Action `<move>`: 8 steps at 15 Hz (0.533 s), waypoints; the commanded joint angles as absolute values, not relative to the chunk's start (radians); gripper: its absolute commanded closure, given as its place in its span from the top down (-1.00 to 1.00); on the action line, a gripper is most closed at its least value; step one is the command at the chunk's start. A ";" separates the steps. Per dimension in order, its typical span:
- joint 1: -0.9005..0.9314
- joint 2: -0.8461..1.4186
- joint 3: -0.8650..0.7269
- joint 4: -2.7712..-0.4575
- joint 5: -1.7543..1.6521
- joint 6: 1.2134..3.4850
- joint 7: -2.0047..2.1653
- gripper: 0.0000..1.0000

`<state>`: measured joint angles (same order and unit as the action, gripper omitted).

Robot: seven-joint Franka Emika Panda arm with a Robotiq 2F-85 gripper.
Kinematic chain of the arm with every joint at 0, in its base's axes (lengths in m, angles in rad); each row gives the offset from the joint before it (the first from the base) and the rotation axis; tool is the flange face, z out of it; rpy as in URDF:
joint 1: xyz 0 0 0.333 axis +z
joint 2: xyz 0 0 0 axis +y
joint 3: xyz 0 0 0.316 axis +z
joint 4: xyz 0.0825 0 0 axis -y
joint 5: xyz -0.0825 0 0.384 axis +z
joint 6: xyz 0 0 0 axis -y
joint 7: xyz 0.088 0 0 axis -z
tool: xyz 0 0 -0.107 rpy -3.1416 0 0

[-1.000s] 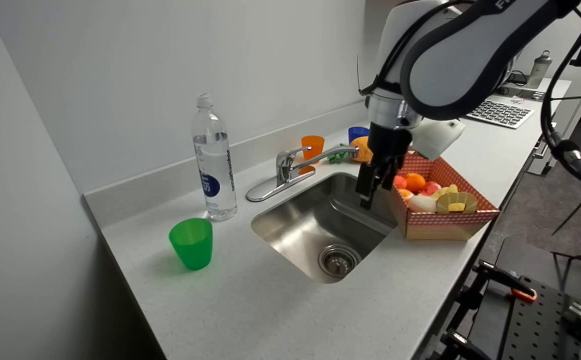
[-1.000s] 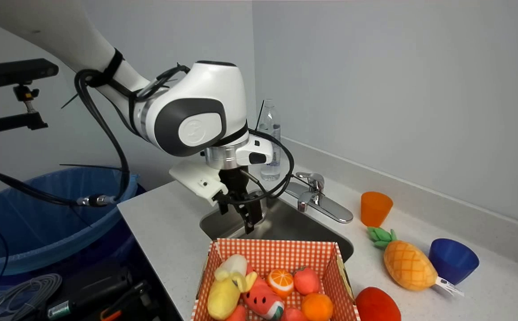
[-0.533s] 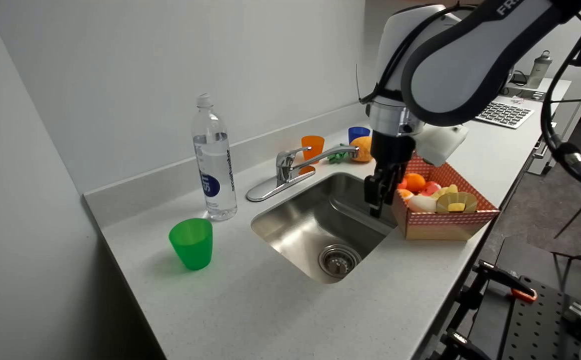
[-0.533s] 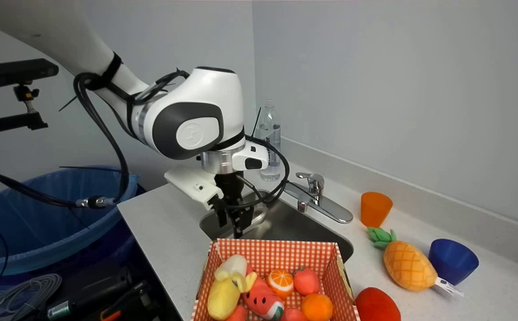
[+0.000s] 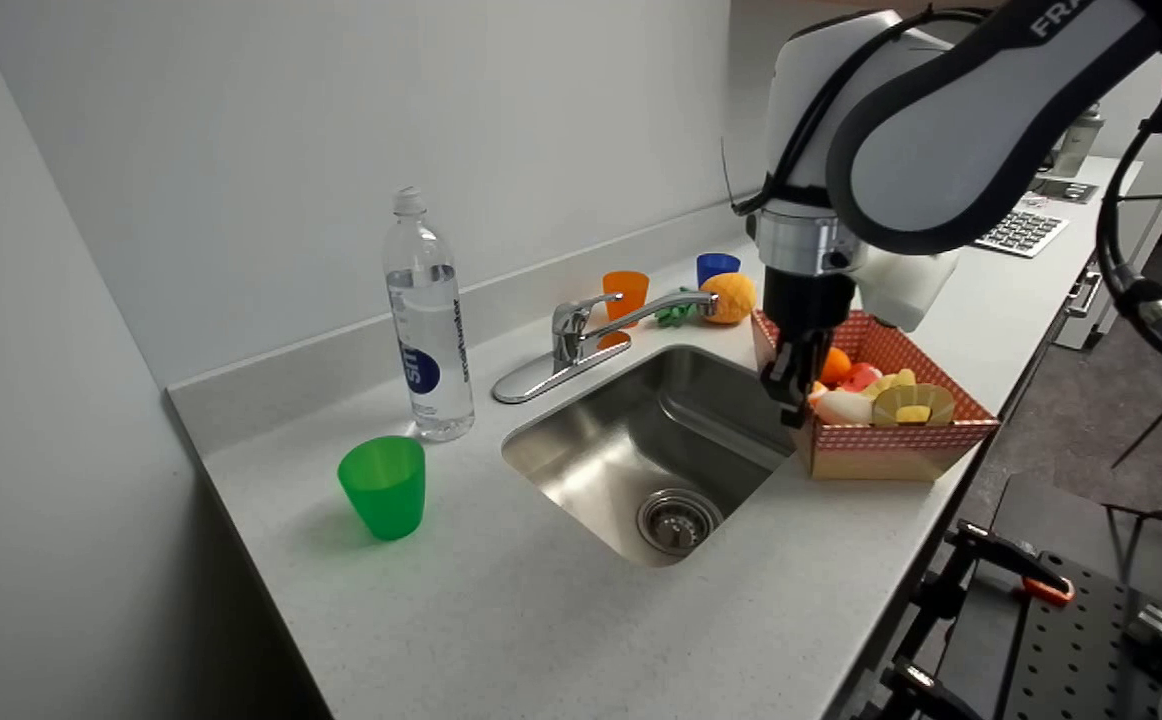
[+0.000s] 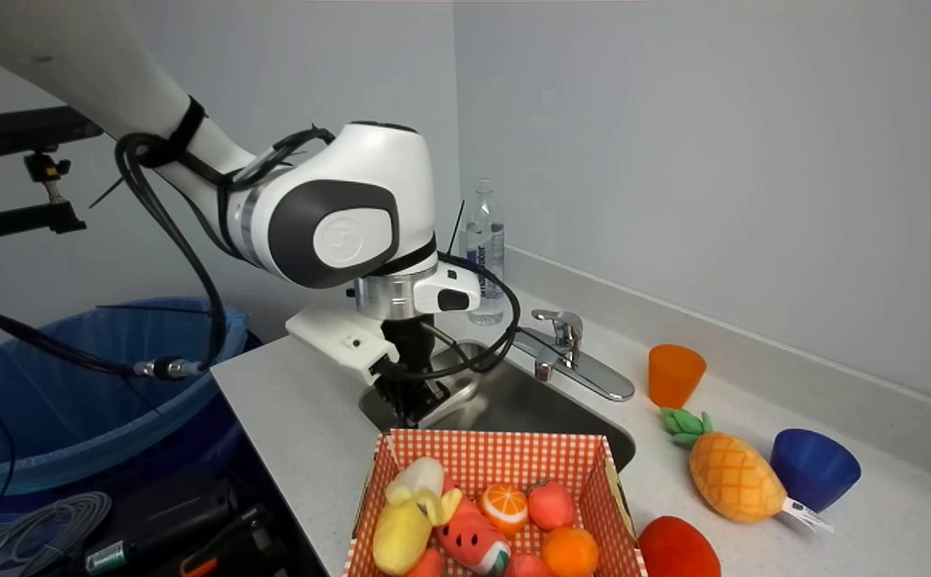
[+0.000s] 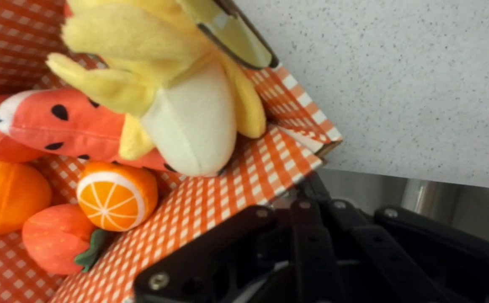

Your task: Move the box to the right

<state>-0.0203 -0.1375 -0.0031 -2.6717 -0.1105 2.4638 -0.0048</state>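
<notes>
Right of frame centre, the black metal claw [image 5: 791, 410], narrow and seemingly empty, stands just beside the open red-and-white-checked cardboard box [image 5: 881, 458], approach apparently done, the shift remaining.

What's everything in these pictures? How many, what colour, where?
Counter: 1, pale, spanning the scene
Sink: 1, steel, in the counter
Tap: 1, chrome, beside the sink
Box: 1, red and white checked, beside the sink
Toy fruits: several overlapping, mixed colours, in the box
Cups: 3, green, orange, blue, on the counter
Toy pineapple: 1, orange, beside the blue cup
Round toy: 1, red, beside the box
Water bottle: 1, clear, near the tap
Keyboard: 1, pale, farther along the counter
Lidded bottle: 1, grey, past the keyboard
Bin: 1, blue, beside the counter
Clamps: at least 2, black, beside the counter
Robot arm: 1, white and grey, over the counter
Claw: 1, black, beside the box
</notes>
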 commanded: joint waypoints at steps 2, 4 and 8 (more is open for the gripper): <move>-0.069 -0.226 -0.031 -2.702 -0.179 2.409 0.020 -1.00; -0.093 -0.244 -0.043 -2.707 -0.201 2.391 0.026 -1.00; -0.141 -0.265 -0.069 -2.714 -0.239 2.368 0.038 -1.00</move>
